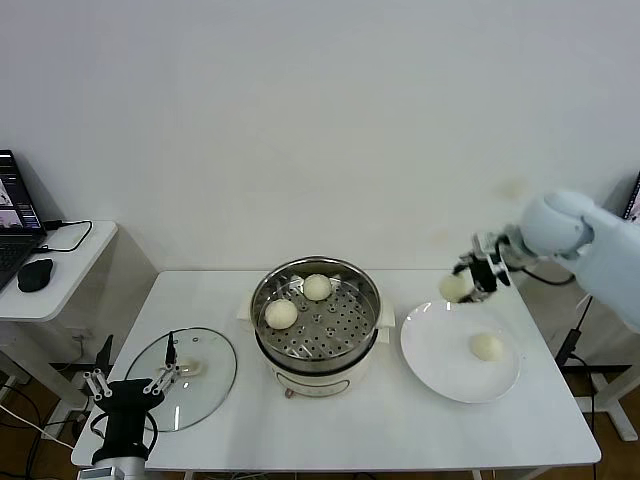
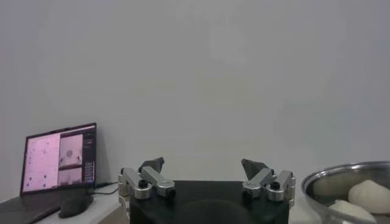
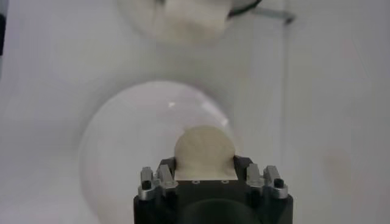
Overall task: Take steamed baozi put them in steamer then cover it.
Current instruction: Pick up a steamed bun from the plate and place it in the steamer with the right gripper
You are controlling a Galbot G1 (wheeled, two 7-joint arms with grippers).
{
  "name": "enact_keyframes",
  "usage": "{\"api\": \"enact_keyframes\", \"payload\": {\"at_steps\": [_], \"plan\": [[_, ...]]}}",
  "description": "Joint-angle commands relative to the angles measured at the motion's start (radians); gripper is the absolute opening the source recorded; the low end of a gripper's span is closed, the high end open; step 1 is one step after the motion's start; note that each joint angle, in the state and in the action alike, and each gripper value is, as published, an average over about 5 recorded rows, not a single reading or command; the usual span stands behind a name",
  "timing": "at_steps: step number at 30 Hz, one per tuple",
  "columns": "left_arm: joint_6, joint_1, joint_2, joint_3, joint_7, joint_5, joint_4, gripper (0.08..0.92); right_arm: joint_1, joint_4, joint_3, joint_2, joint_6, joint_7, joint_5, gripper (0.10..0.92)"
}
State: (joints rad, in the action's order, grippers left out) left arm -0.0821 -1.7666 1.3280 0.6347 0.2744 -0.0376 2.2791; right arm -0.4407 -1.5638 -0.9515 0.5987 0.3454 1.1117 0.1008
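The steamer (image 1: 316,316) is shiny metal full of little holes, and the pot (image 1: 316,378) under it looks like smooth cream plastic. The cover (image 1: 185,365) is clear glass with a metal rim. The baozi (image 1: 281,313) look soft, smooth and matt, and the plate (image 1: 440,350) is smooth and white.

Four cream-white baozi: two (image 1: 281,313) (image 1: 317,287) at the frame's centre in the shiny steel steamer (image 1: 366,302), its floor dotted with perforations, atop a cream-white pot; one (image 1: 487,347) on the plain white plate (image 1: 432,355) at lower right; one (image 1: 455,288) in the black-and-silver right hand (image 1: 468,283); clear glass cover (image 1: 215,375) with metal rim, lower left; black left hand (image 1: 128,383) with silver fingers; white table (image 1: 400,430); black laptop (image 1: 12,225), far left.
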Motion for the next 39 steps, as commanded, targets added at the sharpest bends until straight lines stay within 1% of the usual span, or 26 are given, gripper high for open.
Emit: {"api": "enact_keyframes", "payload": {"at_steps": [1, 6, 9, 15, 20, 23, 29, 39], "plan": [[0.000, 0.003, 0.003, 0.005, 0.000, -0.002, 0.001, 0.823, -0.268, -0.056, -0.178, 0.230, -0.006, -0.041, 0.169, 0.594], [0.002, 0.015, 0.009, 0.014, 0.000, -0.003, 0.003, 0.823, -0.223, -0.039, -0.217, 0.354, -0.063, -0.068, 0.189, 0.594], [0.003, 0.022, 0.012, 0.023, 0.000, -0.006, 0.007, 0.823, -0.181, -0.015, -0.251, 0.425, -0.131, -0.076, 0.157, 0.594], [0.001, 0.017, 0.019, 0.050, 0.002, -0.015, 0.009, 0.823, -0.128, 0.026, -0.322, 0.506, -0.318, -0.070, 0.029, 0.594], [0.000, 0.014, 0.027, 0.065, 0.002, -0.022, 0.011, 0.823, -0.089, 0.070, -0.337, 0.557, -0.461, -0.084, -0.154, 0.594], [0.001, 0.014, 0.030, 0.067, 0.003, -0.022, 0.012, 0.823, -0.068, 0.085, -0.340, 0.577, -0.516, -0.088, -0.223, 0.594], [0.002, 0.018, 0.037, 0.065, 0.003, -0.019, 0.013, 0.823, -0.041, 0.090, -0.345, 0.592, -0.580, -0.085, -0.284, 0.599], [0.002, 0.021, 0.045, 0.054, 0.003, -0.015, 0.009, 0.823, -0.033, 0.083, -0.346, 0.583, -0.640, -0.086, -0.299, 0.602]]}}
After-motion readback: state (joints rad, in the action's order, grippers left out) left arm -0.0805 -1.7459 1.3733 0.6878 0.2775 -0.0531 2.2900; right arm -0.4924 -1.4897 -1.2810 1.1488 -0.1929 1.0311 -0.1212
